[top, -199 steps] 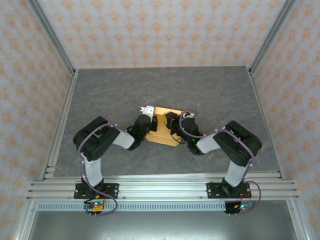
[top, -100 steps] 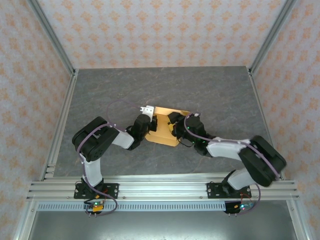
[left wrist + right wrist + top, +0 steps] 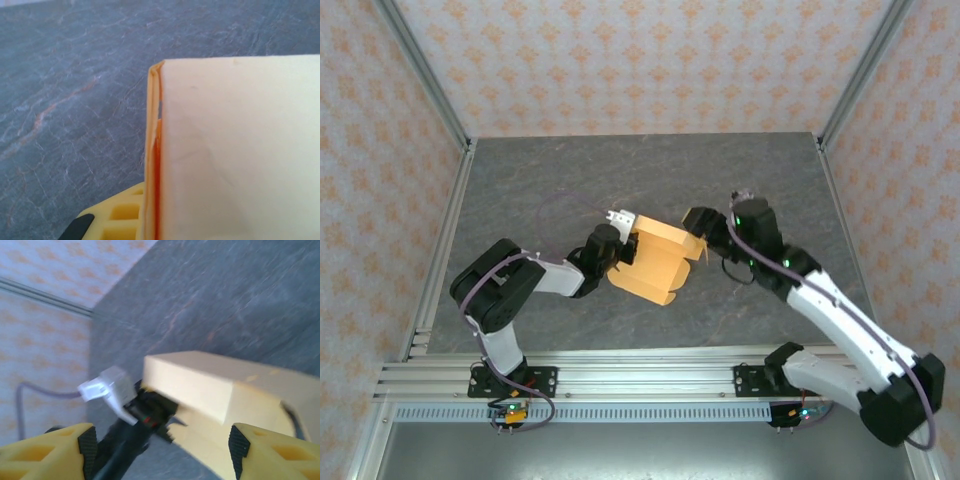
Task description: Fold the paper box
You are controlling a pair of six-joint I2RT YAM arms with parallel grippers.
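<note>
Between the fingers of your left gripper [image 3: 623, 250] the paper box [image 3: 655, 262] sits clamped by one edge; your right gripper [image 3: 696, 221] stands spread beside it. Light, thin card probably creases easily: pinch folded edges.

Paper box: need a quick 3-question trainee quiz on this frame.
1. True or false: the box is a flat, unfolded cut-out.
2. The right claw is: A) open, B) shut on the box, C) shut on nothing.
3. Which claw grips the box's edge?
Key: 1 false, it has formed sides; 2 A; 3 the left claw.
</note>
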